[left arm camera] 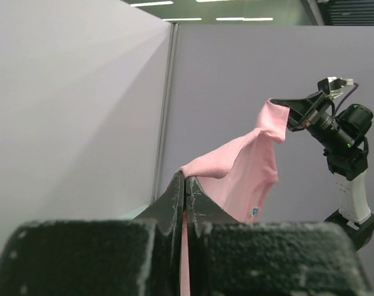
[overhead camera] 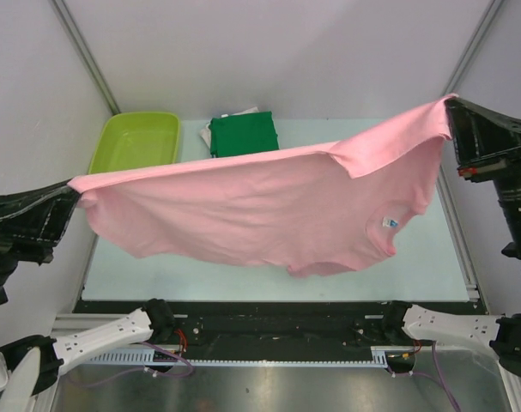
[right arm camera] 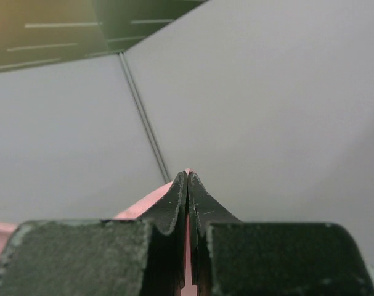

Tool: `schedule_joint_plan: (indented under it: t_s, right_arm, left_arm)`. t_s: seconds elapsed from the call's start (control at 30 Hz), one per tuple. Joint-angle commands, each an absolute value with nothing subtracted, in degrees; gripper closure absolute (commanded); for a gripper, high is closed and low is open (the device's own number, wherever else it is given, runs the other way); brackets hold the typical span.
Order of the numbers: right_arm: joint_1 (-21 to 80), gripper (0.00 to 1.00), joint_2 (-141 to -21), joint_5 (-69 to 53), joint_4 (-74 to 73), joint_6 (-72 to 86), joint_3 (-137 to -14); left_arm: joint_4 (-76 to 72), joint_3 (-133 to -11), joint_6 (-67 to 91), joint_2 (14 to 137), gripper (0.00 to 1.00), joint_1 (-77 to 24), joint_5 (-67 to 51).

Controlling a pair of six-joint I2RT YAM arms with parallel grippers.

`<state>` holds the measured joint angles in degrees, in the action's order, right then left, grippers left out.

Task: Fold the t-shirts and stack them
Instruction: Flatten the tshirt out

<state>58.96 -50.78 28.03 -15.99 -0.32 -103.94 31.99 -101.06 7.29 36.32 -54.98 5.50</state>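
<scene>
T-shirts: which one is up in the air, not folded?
The pink t-shirt, stretched out between the left fingers and right fingers above the table. The green t-shirt lies folded at the back, beside the lime tub.

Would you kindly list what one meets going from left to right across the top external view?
Left tool, lime green tub, folded dark green t-shirt, neck label of the pink t-shirt, right tool.
</scene>
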Motion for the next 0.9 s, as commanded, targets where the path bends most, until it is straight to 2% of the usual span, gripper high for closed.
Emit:
schedule_joint_plan:
  t_s: [0.0, 0.1, 0.2, 0.27, 0.43, 0.53, 0.73, 0.87]
  right_arm:
    - [53.3, 1.0, -51.4, 16.7, -15.3, 4.2, -108.5]
    - [45.6, 1.0, -52.6, 13.2, -17.8, 8.0, -110.5]
    - [41.2, 1.0, -53.7, 15.0, -21.3, 10.4, -109.5]
    - [41.0, 1.0, -53.3, 17.0, -21.6, 11.3, -106.8]
    - [40.8, 1.0, -51.1, 26.6, -18.0, 12.5, -87.9]
    - [38.0, 1.0, -52.3, 28.5, -18.9, 16.0, -79.5]
    - [27.5, 1.0, -58.2, 25.2, -14.8, 25.0, -66.0]
    - [19.4, 1.0, -64.1, 25.6, -12.6, 28.0, -63.5]
  left_arm:
    - [29.1, -101.2, 4.4, 35.6, 0.99, -54.7, 0.9]
    - [30.5, -100.9, 4.0, 37.8, 0.98, -54.7, 4.0]
    - [32.3, -98.1, 4.9, 40.8, 0.98, -54.7, 8.8]
    - [30.7, -92.0, 5.8, 41.6, 1.0, -54.7, 11.3]
    - [21.2, -69.0, 12.9, 39.6, 1.0, -54.7, 18.8]
    - [18.2, -58.2, 16.9, 39.7, 1.0, -54.1, 23.2]
    - [8.8, -41.4, 25.0, 43.3, 1.0, -42.4, 18.1]
    - [6.1, -39.7, 29.4, 49.0, 1.0, -32.5, 13.5]
